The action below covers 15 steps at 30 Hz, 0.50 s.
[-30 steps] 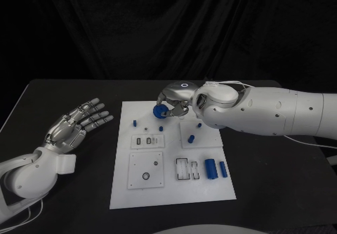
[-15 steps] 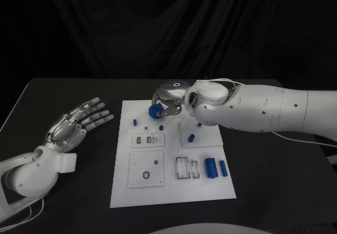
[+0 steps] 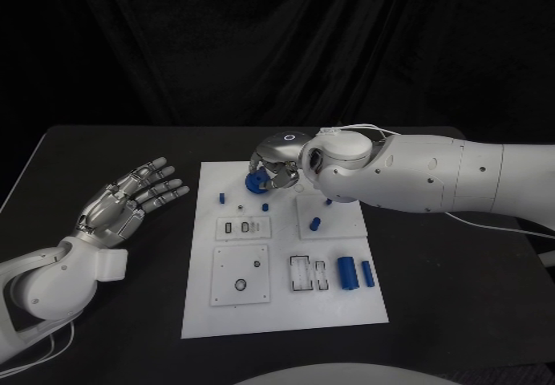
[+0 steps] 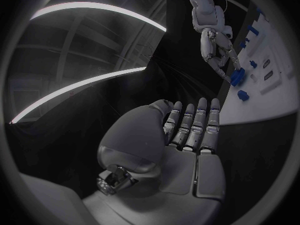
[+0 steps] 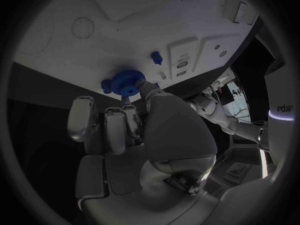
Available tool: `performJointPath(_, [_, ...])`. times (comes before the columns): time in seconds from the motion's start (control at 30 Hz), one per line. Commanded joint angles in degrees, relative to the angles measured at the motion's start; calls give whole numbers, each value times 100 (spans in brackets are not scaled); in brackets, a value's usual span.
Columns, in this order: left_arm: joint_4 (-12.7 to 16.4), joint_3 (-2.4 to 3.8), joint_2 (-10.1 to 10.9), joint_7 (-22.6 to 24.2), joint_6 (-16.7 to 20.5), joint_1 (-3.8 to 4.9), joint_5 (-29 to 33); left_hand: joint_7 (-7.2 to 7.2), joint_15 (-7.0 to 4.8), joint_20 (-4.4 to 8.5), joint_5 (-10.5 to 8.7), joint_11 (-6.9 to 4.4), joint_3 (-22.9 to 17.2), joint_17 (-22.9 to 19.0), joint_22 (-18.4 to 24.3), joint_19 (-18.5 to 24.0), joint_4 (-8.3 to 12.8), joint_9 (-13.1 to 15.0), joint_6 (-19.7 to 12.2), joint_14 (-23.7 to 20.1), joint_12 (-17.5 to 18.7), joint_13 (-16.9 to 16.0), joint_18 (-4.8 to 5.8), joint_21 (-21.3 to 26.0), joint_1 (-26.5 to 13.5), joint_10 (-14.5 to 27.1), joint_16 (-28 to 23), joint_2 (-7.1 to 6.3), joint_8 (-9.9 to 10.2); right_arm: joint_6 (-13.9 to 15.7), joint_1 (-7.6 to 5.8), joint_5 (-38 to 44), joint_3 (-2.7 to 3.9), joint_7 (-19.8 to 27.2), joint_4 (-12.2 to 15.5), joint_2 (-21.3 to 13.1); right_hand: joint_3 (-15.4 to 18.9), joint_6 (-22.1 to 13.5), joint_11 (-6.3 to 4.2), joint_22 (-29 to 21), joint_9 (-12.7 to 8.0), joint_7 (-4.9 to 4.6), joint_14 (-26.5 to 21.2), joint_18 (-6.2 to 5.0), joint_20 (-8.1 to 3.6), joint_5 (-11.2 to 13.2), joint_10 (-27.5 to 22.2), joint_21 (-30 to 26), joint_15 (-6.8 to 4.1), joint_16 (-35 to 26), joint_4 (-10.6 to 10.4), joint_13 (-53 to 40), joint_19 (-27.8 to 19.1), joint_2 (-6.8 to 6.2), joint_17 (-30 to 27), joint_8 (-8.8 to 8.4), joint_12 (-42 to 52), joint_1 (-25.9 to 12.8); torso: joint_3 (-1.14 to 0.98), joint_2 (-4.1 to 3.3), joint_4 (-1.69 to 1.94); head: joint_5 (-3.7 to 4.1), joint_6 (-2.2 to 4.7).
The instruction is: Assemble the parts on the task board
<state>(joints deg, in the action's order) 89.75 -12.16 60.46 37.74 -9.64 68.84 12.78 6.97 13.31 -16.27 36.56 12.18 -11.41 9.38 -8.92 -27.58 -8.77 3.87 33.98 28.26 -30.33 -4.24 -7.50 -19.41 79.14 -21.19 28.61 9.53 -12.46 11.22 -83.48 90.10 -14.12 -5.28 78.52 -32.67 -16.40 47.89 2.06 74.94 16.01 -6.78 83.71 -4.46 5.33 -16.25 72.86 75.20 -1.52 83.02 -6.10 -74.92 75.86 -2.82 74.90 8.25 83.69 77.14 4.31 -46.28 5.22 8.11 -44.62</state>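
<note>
Black tabletop [image 3: 463,305], white task board [image 3: 277,313] mid-table. Left robot hand [image 3: 125,202] spread flat, empty, left of board. Right robot hand [image 3: 275,170] pinches blue gear [image 3: 253,184] over board's far edge; apparently clear of surface.

Black desk [image 3: 463,321] lying under matte dark surface, edges fading into shadow. Black curtain [image 3: 232,64] hanging behind in soft vertical folds. Two long curved light strips [image 4: 94,10] glowing overhead in dim room.
</note>
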Motion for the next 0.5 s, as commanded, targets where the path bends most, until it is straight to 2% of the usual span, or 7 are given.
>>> performJointPath(0.03, [10,5,-8,19,-81,2,24,32,20,10,-10,40,-35,-7,-6,35,-11,2,13,-7,-20,6,65,-35,-7,-1,24,21,3,-174,22,16,-2,-113,13,-13,-22,-61,-1,172,7,4,-15,-39,-6,46,-25,-18,39,-24,-18,-195,-28,4,538,-34,-36,-52,-4,-1,1,-3,28])
performJointPath(0.3, [11,5,-1,15,-77,2,27,36,24,10,-13,44,-43,-8,-6,38,-8,4,22,-11,-22,5,69,-36,-12,-5,27,16,-1,-186,29,16,-2,-108,33,-48,-9,-166,2,168,-60,2,-20,-43,-3,279,-84,-58,42,-41,-43,-146,-32,-20,535,-163,-69,-96,-5,3,-15,-11,22])
performJointPath(0.5, [9,5,2,6,-78,2,28,36,24,10,-13,44,-43,-8,-6,38,-8,4,22,-11,-22,5,69,-36,-12,-5,27,16,-1,-285,37,16,-2,-172,29,-63,64,-548,-5,145,-225,20,-53,-58,-2,600,-193,-151,40,-94,-82,-61,-63,-19,499,-434,-130,-151,-6,4,-8,-2,16])
